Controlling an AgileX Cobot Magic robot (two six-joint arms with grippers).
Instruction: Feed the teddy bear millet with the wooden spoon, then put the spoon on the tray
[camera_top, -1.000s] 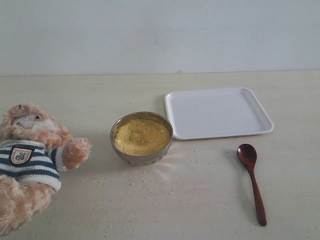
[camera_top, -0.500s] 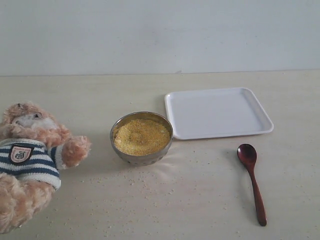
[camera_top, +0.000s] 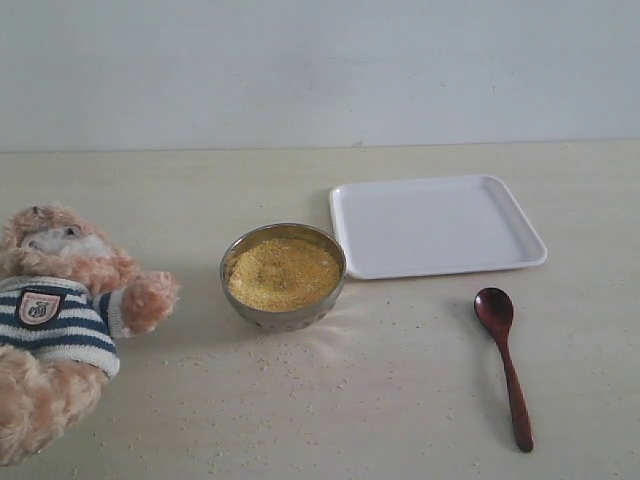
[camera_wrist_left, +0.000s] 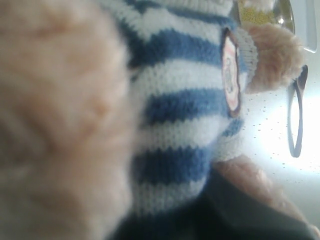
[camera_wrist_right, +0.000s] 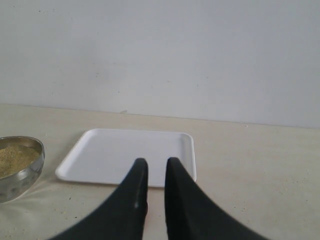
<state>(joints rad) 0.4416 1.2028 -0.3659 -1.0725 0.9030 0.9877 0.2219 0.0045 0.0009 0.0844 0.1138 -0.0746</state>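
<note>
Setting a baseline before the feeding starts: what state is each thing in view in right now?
teddy bear: leaning back, face up, away from the spoon.
steel bowl: upright, full.
millet: heaped in the bowl, some grains loose on the table.
wooden spoon: lying on the table beside the tray, empty.
tray: flat, nothing on it.
right gripper: jaws narrowly apart, holding nothing.

The teddy bear (camera_top: 60, 320) at the lower left of the frame is the only thing on the move. It slides a touch further toward the left edge and rises slightly. Its crest badge (camera_top: 38, 307) sits a little higher and more to the left than a second ago. Its outstretched paw (camera_top: 150, 300) pulls back a shade from the middle of the frame, and the hem of its striped shirt (camera_top: 75, 340) shifts with it.
</note>
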